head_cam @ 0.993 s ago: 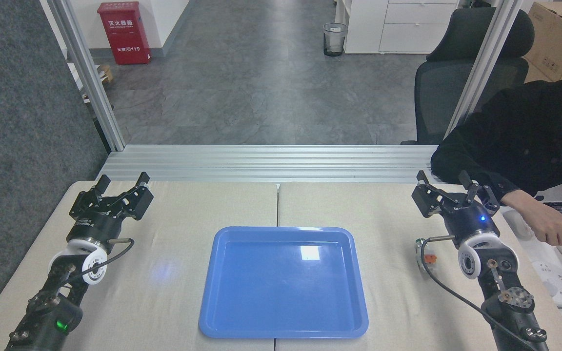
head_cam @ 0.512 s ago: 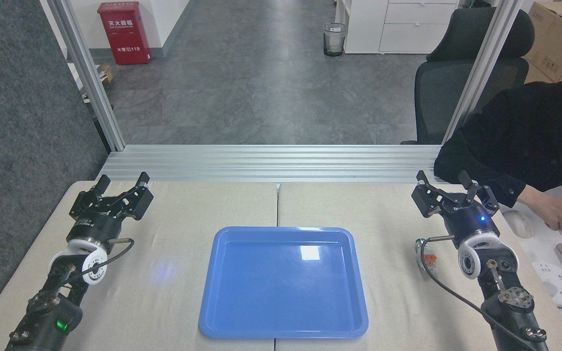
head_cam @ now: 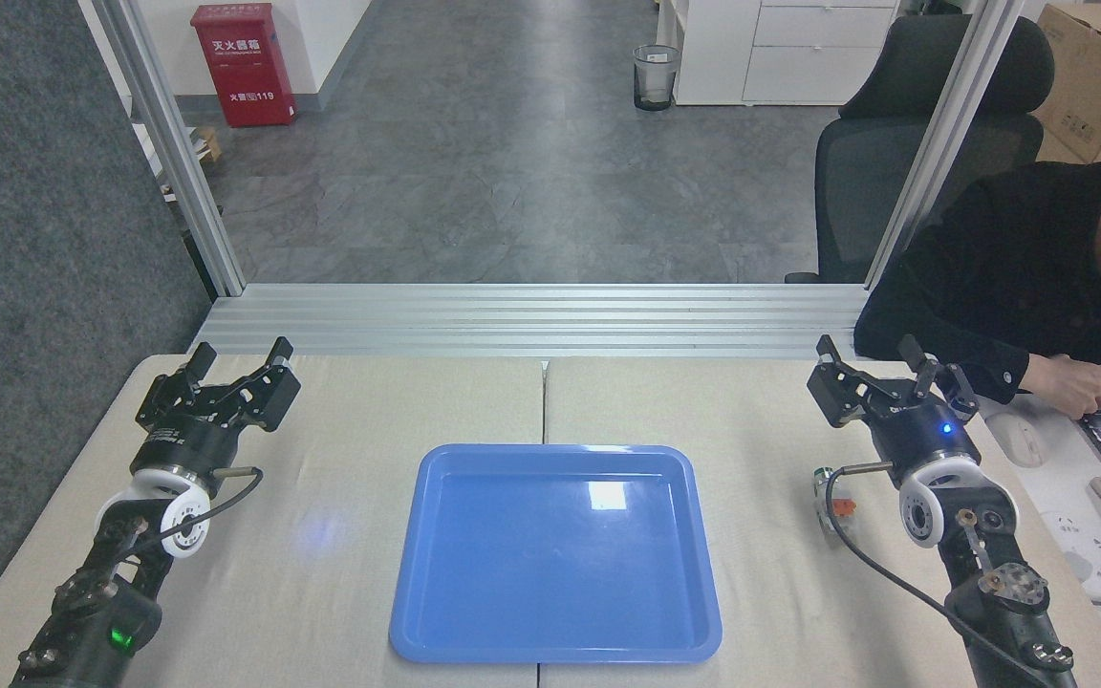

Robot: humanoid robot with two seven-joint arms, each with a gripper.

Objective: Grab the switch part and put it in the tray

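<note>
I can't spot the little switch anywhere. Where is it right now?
In the head view, the switch part lies on the table, right of the blue tray, close beside the right arm and partly behind its black cable, nearer than the right gripper.

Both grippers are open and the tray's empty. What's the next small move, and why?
Probably draw the right gripper back and toward the switch part. The part lies on the table beside the right wrist, nearer the robot than the open jaws and partly behind the cable. The tray holds nothing, and the left gripper is far across the table.
</note>
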